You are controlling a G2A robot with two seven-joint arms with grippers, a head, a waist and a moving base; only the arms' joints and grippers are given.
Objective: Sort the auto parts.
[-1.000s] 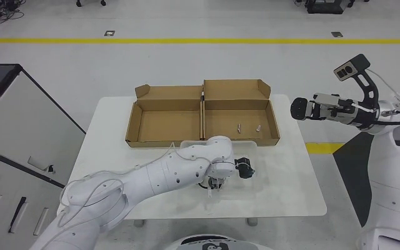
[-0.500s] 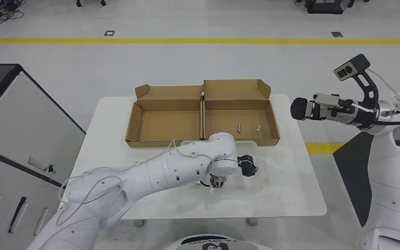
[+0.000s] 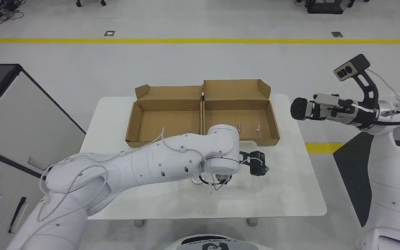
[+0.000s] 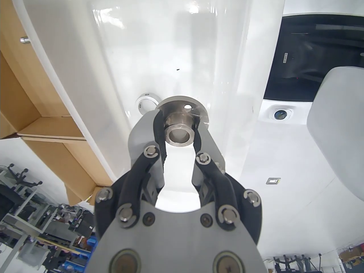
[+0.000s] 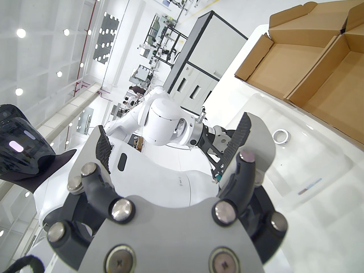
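Left arm: bent across the front of the table (image 3: 294, 187), wrist above the clear tray (image 4: 65, 97).
Left gripper (image 4: 179, 127): clamped on the neck of a flanged metal bushing (image 4: 182, 105), over the tray floor.
Right arm: off the table's right side; right gripper (image 5: 173, 126) spread wide, empty.
Left wrist view: silver ring (image 4: 143, 102) in the tray, just beside the bushing.
Top view: two small parts (image 3: 239, 128) in the right compartment of the cardboard box (image 3: 169, 103).

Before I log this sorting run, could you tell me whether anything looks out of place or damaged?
Nothing stands out. The left end effector grips the flanged bushing squarely over the clear tray, a ring lies flat in that tray, and two small parts sit inside one cardboard box.
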